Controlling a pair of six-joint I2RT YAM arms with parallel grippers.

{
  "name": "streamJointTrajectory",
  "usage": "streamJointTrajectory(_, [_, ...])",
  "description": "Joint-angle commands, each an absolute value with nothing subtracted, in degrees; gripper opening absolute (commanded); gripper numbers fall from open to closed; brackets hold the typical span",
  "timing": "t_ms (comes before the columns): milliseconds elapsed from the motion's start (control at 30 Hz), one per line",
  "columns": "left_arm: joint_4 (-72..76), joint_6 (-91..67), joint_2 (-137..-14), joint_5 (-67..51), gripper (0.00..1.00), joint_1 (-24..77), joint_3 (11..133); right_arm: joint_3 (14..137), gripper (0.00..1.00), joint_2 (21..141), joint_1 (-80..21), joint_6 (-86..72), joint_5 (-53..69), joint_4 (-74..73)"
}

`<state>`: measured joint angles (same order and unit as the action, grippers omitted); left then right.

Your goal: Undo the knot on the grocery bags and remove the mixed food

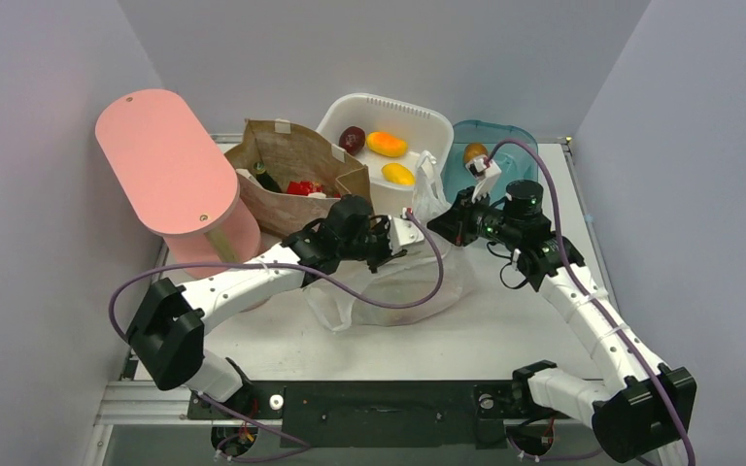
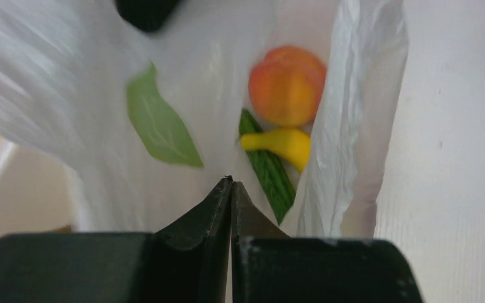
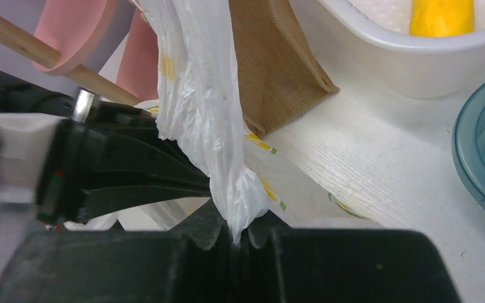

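The white bench (image 1: 505, 330) carries 1 crinkly grocery bag (image 1: 389, 291) at its middle, a brown paper bag (image 1: 296, 160), white tub (image 1: 389, 102) and teal bin (image 1: 466, 131) along the far edge, and a pink stand (image 1: 165, 160) at the left edge.

On the bench (image 1: 505, 330), a grocery bag (image 1: 398, 286) lies mid-table between the two arms, with a round fruit (image 2: 287, 85) and a cucumber (image 2: 268, 167) side by side inside it. The left gripper (image 1: 410, 223) and right gripper (image 1: 439, 223) meet just above its far edge. Behind it, left to right along the far side, stand an oval-topped stand (image 1: 160, 160), a paper bag (image 1: 296, 160), a tub (image 1: 418, 115) holding three fruits (image 1: 387, 144), and a basin (image 1: 500, 136) holding a lone fruit (image 1: 475, 151).
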<state>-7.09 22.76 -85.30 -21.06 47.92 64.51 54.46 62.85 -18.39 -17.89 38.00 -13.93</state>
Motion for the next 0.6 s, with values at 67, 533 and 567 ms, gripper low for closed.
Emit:
streamJointTrajectory(67, [-13.2, 33.0, -84.0, -21.3, 0.08, 48.3, 55.9, 54.2, 0.0, 60.0, -14.6, -19.0, 38.3, -13.1])
streamJointTrajectory(533, [-21.6, 42.5, -73.0, -16.7, 0.47, 46.6, 40.1, 55.4, 0.11, 62.8, -9.9, 19.7, 26.7, -39.1])
streamJointTrajectory(567, [-20.5, 41.0, -72.1, -17.2, 0.47, 46.7, 40.5, 55.7, 0.2, 62.0, -11.1, 22.7, 27.8, -41.0])
